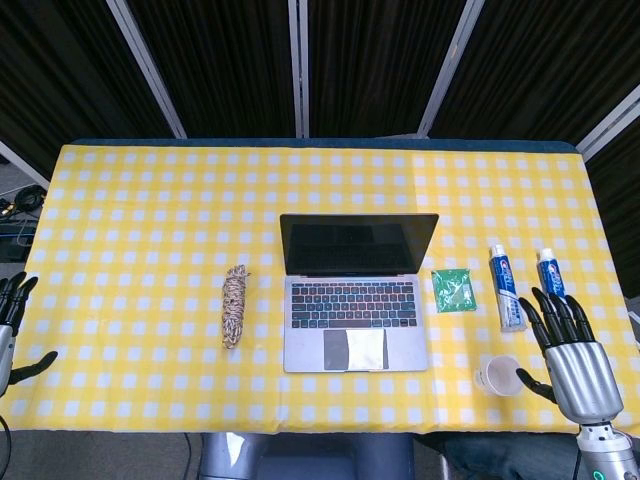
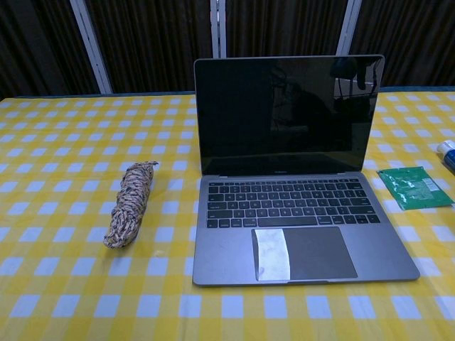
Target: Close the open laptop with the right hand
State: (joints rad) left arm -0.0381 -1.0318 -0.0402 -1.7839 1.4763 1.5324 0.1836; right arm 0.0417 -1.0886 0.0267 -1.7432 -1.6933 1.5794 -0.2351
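A grey laptop [image 1: 355, 310] [image 2: 298, 213] stands open in the middle of the yellow checked table, its dark screen upright and facing me. A white slip lies on its trackpad [image 2: 273, 254]. My right hand [image 1: 572, 355] hovers at the table's front right corner, well to the right of the laptop, fingers spread and holding nothing. My left hand [image 1: 12, 325] shows at the far left edge, off the table, fingers apart and empty. Neither hand appears in the chest view.
A coil of rope [image 1: 234, 305] [image 2: 129, 202] lies left of the laptop. A green packet [image 1: 453, 289] [image 2: 414, 187] lies to its right. Two toothpaste tubes [image 1: 506, 287] [image 1: 551, 274] and a small white cup [image 1: 497, 375] sit close to the right hand.
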